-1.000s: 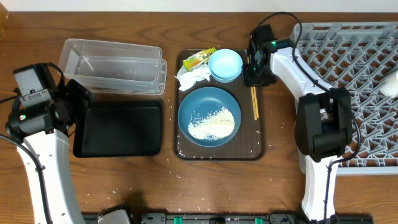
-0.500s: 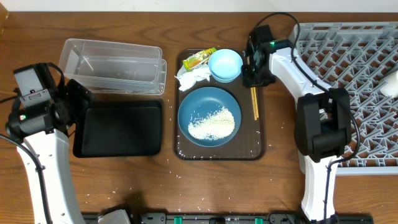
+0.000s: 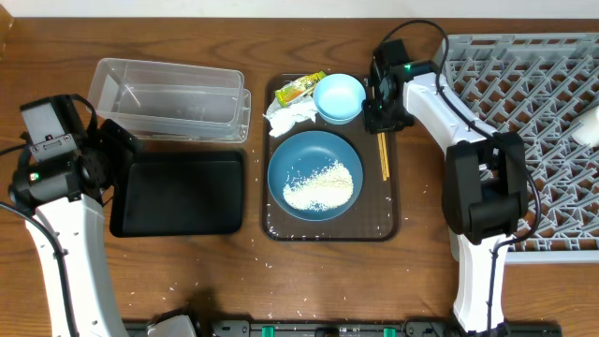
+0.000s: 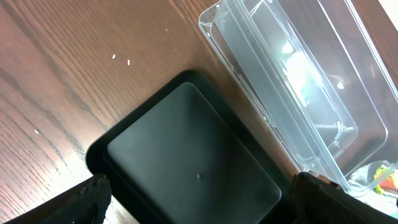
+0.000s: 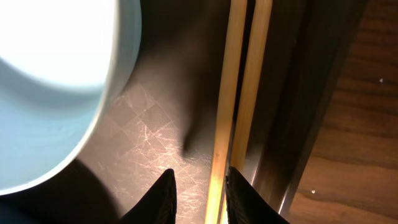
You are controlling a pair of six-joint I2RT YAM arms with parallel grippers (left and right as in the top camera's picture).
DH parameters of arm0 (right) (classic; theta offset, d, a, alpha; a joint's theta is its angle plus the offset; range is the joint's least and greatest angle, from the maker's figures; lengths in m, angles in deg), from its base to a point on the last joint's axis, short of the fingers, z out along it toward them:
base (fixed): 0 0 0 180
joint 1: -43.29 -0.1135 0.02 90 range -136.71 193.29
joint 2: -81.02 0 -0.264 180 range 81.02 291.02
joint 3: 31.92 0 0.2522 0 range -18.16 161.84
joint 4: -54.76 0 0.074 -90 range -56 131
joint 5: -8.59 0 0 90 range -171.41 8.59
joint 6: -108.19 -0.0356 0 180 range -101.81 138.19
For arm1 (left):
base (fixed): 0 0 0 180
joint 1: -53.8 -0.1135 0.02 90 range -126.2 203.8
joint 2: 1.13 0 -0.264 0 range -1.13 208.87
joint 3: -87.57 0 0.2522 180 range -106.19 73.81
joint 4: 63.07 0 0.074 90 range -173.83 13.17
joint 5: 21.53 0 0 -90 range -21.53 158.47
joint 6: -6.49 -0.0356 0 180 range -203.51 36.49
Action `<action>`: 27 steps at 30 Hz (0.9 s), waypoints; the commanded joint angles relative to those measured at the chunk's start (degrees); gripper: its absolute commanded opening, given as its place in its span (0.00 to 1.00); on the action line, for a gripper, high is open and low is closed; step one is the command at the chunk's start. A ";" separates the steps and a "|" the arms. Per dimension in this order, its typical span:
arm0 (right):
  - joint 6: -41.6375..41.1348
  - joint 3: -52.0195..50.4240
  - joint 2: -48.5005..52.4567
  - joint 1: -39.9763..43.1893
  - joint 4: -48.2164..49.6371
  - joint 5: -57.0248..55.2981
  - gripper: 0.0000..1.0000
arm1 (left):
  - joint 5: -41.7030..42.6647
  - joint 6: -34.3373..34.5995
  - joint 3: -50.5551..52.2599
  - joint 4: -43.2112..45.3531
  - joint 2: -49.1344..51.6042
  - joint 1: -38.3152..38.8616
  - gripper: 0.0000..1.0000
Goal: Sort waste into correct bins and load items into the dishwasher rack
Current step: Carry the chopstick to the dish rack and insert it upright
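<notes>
My right gripper is down on the brown serving tray beside the light blue bowl. Its jaws stand narrowly open. One of the wooden chopsticks lies between the fingers, against the right one, with a gap to the left one. The dark blue plate carries white rice. A crumpled napkin and a yellow-green wrapper lie at the tray's back left. My left gripper hangs wide open and empty over the black tray.
Stacked clear tubs stand behind the black tray. The grey dishwasher rack fills the right side, with a white cup at its far edge. The brown tray's raised rim runs just right of the chopsticks. Rice grains dot the table.
The right gripper's jaws have narrowed a little around the chopsticks. The left arm has not moved.
</notes>
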 commanded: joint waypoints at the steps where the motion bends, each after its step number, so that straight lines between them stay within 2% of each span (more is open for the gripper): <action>1: 0.83 -0.55 1.53 -1.05 0.13 -0.85 0.25 | -0.48 0.04 -1.22 -0.15 0.22 -0.20 0.95; 14: 0.83 -6.73 1.53 -2.75 4.87 -0.83 0.25 | -0.48 0.04 -1.22 -0.15 0.22 -0.20 0.95; 19: 0.61 -6.71 1.51 -3.48 4.83 -0.85 0.17 | -0.48 0.04 -1.22 -0.15 0.22 -0.20 0.96; 21: -1.03 -6.67 1.51 -3.45 4.46 -0.85 0.01 | -0.48 0.04 -1.22 -0.15 0.22 -0.20 0.95; 27: -4.00 -3.50 0.94 -2.69 -0.13 -0.76 0.01 | -0.48 0.04 -1.22 -0.15 0.22 -0.20 0.95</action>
